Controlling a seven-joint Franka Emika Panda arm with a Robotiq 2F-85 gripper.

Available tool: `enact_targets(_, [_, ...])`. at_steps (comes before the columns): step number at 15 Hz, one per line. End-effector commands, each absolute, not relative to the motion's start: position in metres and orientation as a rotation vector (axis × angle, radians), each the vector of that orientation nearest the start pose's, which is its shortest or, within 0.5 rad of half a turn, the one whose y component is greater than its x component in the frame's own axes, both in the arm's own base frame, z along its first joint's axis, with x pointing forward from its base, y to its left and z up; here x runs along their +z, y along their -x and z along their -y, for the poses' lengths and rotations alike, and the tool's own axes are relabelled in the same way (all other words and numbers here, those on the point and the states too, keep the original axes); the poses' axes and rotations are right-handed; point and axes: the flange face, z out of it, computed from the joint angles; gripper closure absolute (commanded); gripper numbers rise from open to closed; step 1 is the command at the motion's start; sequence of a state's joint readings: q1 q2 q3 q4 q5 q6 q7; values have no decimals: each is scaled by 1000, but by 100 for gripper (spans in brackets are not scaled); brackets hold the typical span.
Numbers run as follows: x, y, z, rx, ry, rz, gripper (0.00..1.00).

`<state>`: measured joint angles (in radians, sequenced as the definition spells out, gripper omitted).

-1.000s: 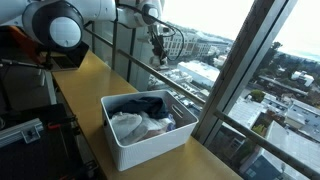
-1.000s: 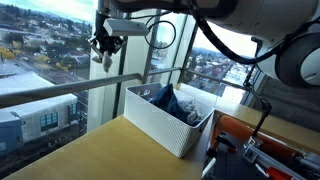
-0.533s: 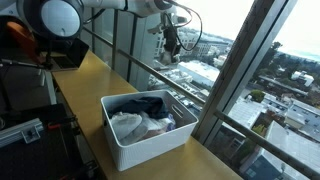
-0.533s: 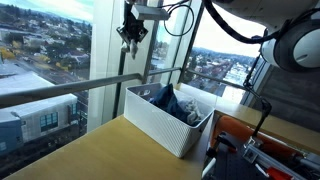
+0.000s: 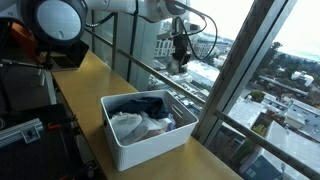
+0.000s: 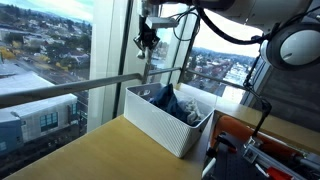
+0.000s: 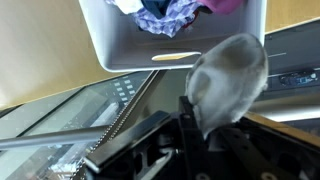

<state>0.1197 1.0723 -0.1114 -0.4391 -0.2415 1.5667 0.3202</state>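
Holding: claw (image 5: 179, 62) clamped tight around pale cloth (image 7: 228, 80), possibly a sock | soft, light, limp; best pinched at a bunched fold | white bin (image 5: 122, 150) at 12 o'clock on counter (image 5: 90, 78)

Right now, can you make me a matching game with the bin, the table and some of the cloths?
Things:
1 bin
2 pale cloth
3 blue cloth
4 table

Places:
a in the bin
b under the bin
c on the table
d up in the air, gripped by the end effector

Pairs: 1-c, 2-d, 3-a, 4-b.
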Motion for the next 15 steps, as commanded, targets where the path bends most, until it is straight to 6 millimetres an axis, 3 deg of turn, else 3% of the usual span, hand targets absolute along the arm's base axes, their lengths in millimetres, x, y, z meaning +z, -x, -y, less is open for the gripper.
enact_targets(1, [416,-788,-8,-132,3409,-363,98])
enact_targets(10, [388,-789,44,-7,3426,-99,98])
enact_targets(11, [385,-789,49,9,3429,-82,68])
enact_targets(12, [381,-789,54,20,3426,-64,66])
enact_targets(15, [372,-789,69,47,3426,-23,45])
